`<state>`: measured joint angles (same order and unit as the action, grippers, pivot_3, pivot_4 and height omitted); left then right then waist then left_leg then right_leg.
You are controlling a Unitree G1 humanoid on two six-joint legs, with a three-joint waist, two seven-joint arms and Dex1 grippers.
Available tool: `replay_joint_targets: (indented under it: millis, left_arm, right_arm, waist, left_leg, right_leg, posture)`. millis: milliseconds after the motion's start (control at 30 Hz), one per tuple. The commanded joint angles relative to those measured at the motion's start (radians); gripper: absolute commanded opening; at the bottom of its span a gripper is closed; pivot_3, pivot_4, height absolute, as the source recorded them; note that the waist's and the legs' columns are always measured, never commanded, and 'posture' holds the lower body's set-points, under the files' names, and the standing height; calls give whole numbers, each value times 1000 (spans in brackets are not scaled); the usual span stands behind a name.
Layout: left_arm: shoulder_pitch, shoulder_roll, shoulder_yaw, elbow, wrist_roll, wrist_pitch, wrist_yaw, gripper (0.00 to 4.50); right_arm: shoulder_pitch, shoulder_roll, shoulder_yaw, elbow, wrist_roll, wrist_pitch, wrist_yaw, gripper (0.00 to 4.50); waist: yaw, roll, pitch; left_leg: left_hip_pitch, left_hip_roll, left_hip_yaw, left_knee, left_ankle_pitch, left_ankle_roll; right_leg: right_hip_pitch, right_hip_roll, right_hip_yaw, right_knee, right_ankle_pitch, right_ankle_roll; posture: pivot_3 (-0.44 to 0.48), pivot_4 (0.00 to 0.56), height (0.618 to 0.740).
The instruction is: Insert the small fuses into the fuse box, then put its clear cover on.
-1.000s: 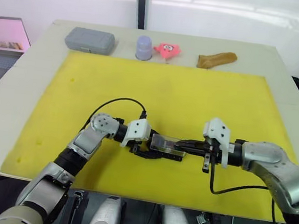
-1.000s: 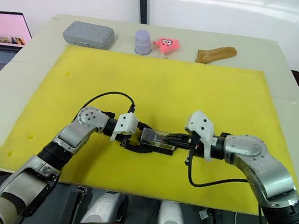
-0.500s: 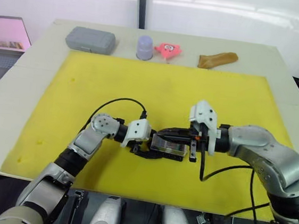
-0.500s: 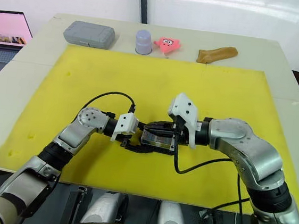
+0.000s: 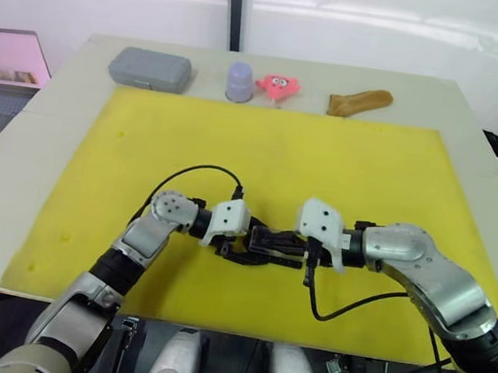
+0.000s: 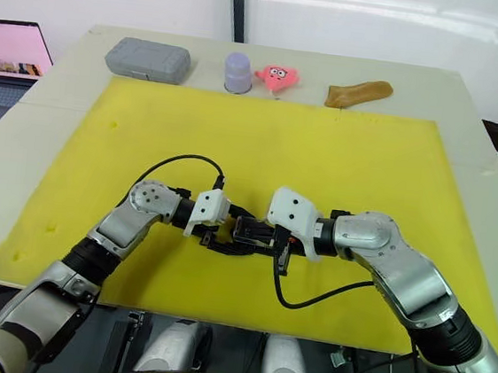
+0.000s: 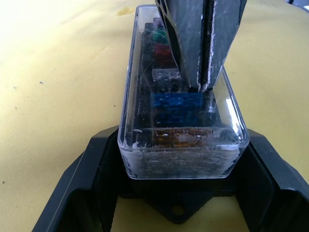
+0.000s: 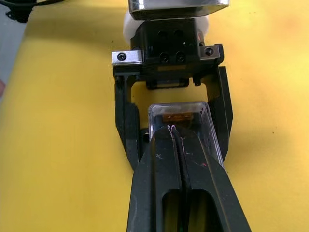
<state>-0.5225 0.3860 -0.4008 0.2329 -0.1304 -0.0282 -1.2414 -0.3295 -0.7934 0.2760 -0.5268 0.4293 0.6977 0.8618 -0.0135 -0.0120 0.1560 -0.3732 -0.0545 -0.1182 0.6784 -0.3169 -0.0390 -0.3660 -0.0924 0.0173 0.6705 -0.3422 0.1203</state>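
The black fuse box (image 5: 271, 243) lies on the yellow mat near its front edge, and the clear cover (image 7: 183, 140) sits on top of it. Through the cover I see the small fuses (image 7: 163, 50) in their slots: purple, green, red, grey, blue and orange. My left gripper (image 5: 254, 241) is shut on the fuse box from its left end, with one finger (image 8: 124, 121) on each side. My right gripper (image 8: 175, 129) is shut, and its joined fingertips (image 7: 200, 82) rest on top of the clear cover from the right.
A yellow mat (image 5: 323, 159) covers most of the table. Along the far edge stand a grey case (image 5: 150, 67), a lavender cup (image 5: 240, 80), a pink star toy (image 5: 278, 84) and a brown object (image 5: 360, 100). A laptop (image 6: 9, 50) sits off to the left.
My right gripper has moved left, from the cover's right end to resting on top of it. The left gripper and the fuse box have stayed where they were.
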Motion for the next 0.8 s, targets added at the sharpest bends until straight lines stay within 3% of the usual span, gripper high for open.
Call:
replay_joint_targets:
  millis: [33,167,333,400,467,533,667,800]
  left_arm:
    - [10,14,11,-10,9,-9,3,2601]
    - [19,21,17,-27,4,6,9,2601]
    - [22,46,27,-38,6,8,13,2601]
    - [18,53,31,-32,7,19,18,2601]
    - [17,68,50,-53,-32,66,-6,3647]
    - [22,94,73,-82,-62,80,-29,4500]
    - [56,232,151,-197,-147,154,-106,4500]
    - [144,480,350,-382,-319,387,-170,4500]
  right_arm:
    - [47,8,-65,-15,68,62,0,43]
    - [85,3,-233,-84,132,31,-16,43]
    - [211,-172,-493,-108,180,-12,139,43]
    - [259,-253,-560,-83,139,-55,198,588]
    - [308,-310,-627,-69,128,-78,262,1270]
    - [341,-336,-704,-75,182,-50,309,2354]
    - [381,-360,-850,-102,250,7,363,4272]
    - [424,-395,-1010,-102,319,98,441,4397]
  waist:
    - [1,0,0]
    - [0,1,1]
    - [1,1,2]
    - [0,2,3]
    - [-1,2,3]
    - [-4,2,3]
    - [-2,3,5]
    - [2,4,8]
  left_leg:
    - [0,0,0,0,0,0]
    - [-2,0,0,-1,0,0]
    - [-3,-1,0,-1,-1,1]
    - [-2,-1,1,-2,-3,5]
    - [-2,0,1,-2,-3,5]
    - [-1,1,1,-2,-4,7]
    - [-2,2,1,-3,-3,6]
    - [-3,2,1,-3,-4,6]
  right_leg:
    - [0,0,0,-1,0,0]
    - [-1,-1,0,-1,0,0]
    - [-2,-1,0,-3,0,0]
    - [-1,-1,0,-3,0,0]
    - [-1,0,0,-3,0,0]
    - [-1,1,0,-3,0,0]
    - [-2,2,1,-3,0,0]
    - [-2,1,1,-4,0,0]
  posture:
    - [0,150,740]
    - [0,150,740]
    - [0,150,740]
    - [0,150,740]
    - [0,150,740]
    - [0,150,740]
    - [0,150,740]
    - [0,150,740]
